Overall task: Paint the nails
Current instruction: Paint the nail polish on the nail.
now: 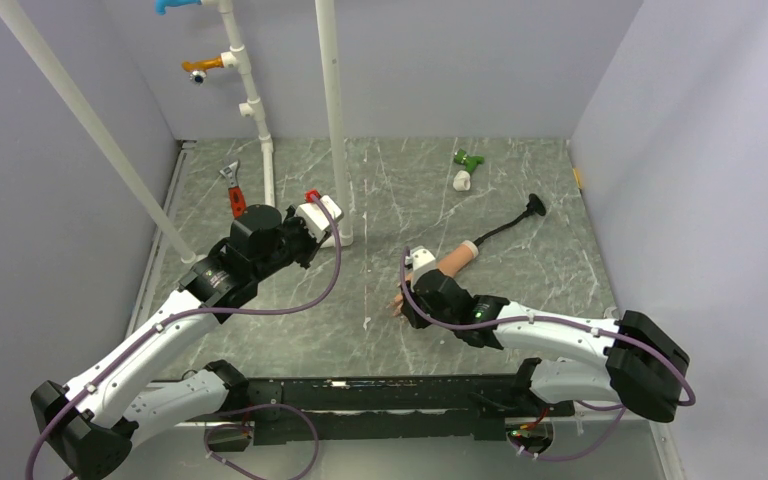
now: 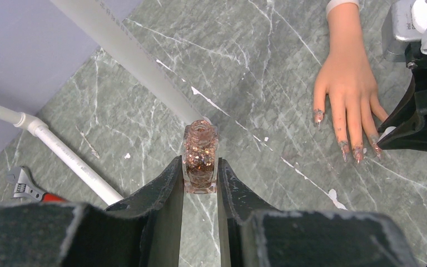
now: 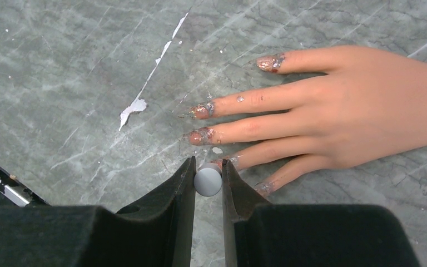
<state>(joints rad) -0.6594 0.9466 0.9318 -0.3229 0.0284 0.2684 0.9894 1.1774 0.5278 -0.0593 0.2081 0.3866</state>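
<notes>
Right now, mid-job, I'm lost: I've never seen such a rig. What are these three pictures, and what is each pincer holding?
Two robot arms are bolted at the table's near edge. The wide picture looks down from above and behind them; the other two come from a camera on each wrist. On the grey table lies a peach dummy hand, its nails smeared with glitter. The left pincer is shut on an open bottle of glitter polish. The right pincer is shut on a small grey cap, probably the brush's handle, close to the nails. A red-handled wrench lies farther back.
</notes>
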